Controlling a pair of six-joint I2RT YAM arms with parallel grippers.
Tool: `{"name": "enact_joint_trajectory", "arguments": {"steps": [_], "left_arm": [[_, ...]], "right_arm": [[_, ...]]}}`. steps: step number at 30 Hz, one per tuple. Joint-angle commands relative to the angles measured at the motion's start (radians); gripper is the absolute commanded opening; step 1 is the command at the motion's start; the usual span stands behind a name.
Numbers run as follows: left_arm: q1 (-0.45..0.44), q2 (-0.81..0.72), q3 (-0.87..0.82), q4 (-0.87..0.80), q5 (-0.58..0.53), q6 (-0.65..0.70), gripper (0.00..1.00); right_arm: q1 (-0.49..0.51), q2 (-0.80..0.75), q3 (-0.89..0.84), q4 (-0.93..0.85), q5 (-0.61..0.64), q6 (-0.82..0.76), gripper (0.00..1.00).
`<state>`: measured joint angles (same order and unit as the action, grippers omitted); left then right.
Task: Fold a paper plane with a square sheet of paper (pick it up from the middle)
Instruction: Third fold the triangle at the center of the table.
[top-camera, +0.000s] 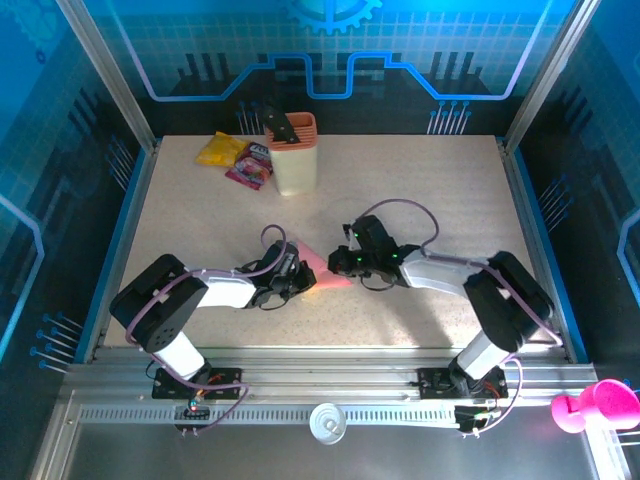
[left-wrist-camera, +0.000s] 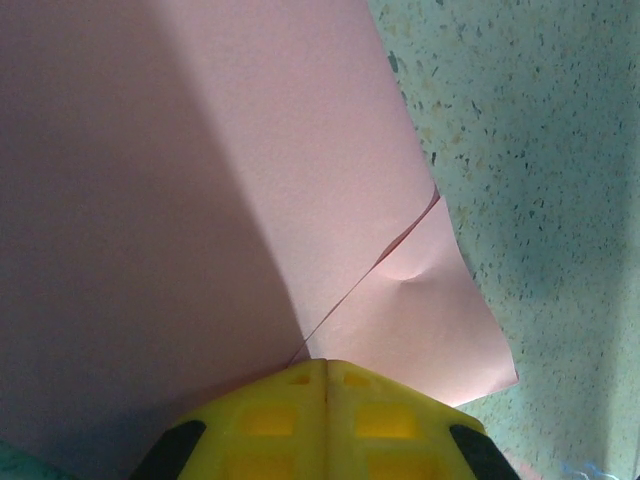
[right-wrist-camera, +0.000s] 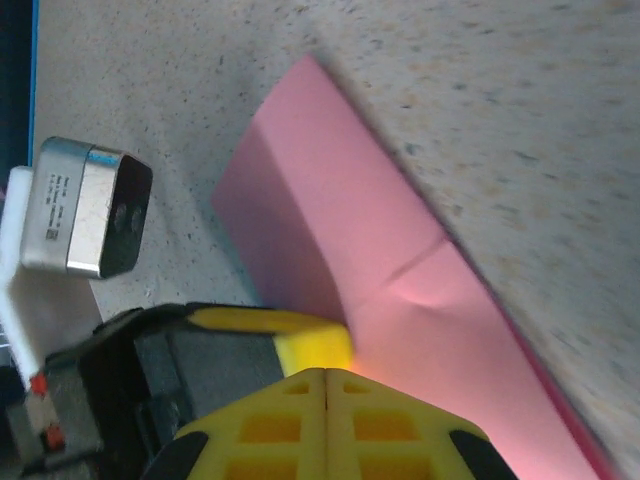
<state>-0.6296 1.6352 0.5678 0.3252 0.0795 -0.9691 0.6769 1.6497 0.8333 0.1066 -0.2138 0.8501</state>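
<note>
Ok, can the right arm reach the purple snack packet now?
Probably not directly: the right claw is shut above the pink paper, and the tan holder crowds the way to the purple snack packet.

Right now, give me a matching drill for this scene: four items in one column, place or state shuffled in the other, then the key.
Items
1. pink paper
2. yellow packet
3. peach holder
4. left gripper

Place or state
A. upright, at the far edge
B. shut, tips at the paper
C. lying in the far-left corner
D. centre of the table, partly folded

Pairs: 1-D, 2-C, 3-A, 4-B
</note>
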Motion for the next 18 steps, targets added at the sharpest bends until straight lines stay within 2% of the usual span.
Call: {"name": "enact_joint_trajectory", "arguments": {"steps": [1, 8, 18], "left_arm": [[-0.001, 0.062, -0.025, -0.137, -0.039, 0.002, 0.0], [-0.001, 0.067, -0.026, -0.142, -0.038, 0.003, 0.0], [-0.001, 0.072, -0.034, -0.144, -0.046, 0.002, 0.0]], "right_arm": [[0.027, 0.094, 0.021, 0.073, -0.022, 0.025, 0.0], [0.022, 0.188, -0.089, 0.17, 0.016, 0.1, 0.0], [-0.005, 0.106, -0.328, 0.272, 0.111, 0.16, 0.0]]}}
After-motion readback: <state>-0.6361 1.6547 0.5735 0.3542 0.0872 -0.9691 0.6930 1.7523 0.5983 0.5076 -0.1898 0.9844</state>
